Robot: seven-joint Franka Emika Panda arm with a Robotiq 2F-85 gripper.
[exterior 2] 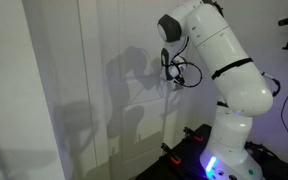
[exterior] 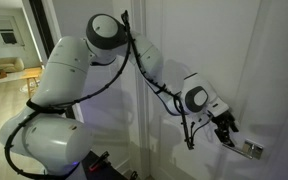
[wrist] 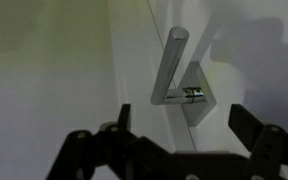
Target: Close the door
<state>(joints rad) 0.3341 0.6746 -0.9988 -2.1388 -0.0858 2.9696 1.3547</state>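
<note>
Now, in an exterior view, the door (exterior: 269, 55) is seen filling the right side as a white panelled face, with its silver lever handle (exterior: 252, 150) low at the right. The gripper (exterior: 227, 128) is held just beside that handle, up and to its left, close to the door but not seen touching the lever. Open room is visible only at the far left, where a wooden floor (exterior: 2, 95) is glimpsed past the white arm (exterior: 69, 70).

In an exterior view from the opposite side, the door (exterior 2: 74, 90) is spread across the left and centre (shadows of the arm are thrown over it). The wrist is pressed in near the panel; the pincer's state cannot be read from here. Free space is left below the wrist, down to the lit base (exterior 2: 210, 160).

In the wrist view, the lever is shown upright on its plate, centred above the pincer. The dark fingers (wrist: 250, 125) are spread wide apart with nothing between them, so the jaws are open, and the handle is lined up with the gap yet clear of both.
</note>
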